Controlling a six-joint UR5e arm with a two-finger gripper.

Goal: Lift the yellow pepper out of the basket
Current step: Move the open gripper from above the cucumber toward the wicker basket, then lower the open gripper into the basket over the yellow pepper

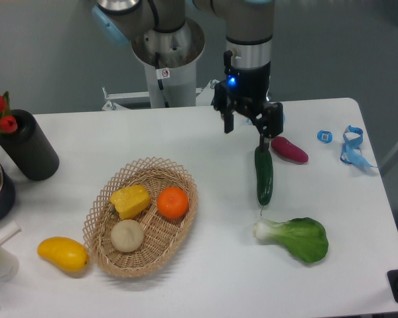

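Claw in upper centre of frame, fingers spread wide, nothing held, above the table. Just below its right finger: upper tip of a cucumber; purple sweet potato beside that. Bok choy lower right. Well apart, lower left: basket holding yellow pepper at its left, orange, pale round fruit.

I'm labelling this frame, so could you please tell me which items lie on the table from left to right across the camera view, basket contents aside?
Black cylinder → yellow mango-like fruit → basket → cucumber → purple vegetable → blue ribbon.
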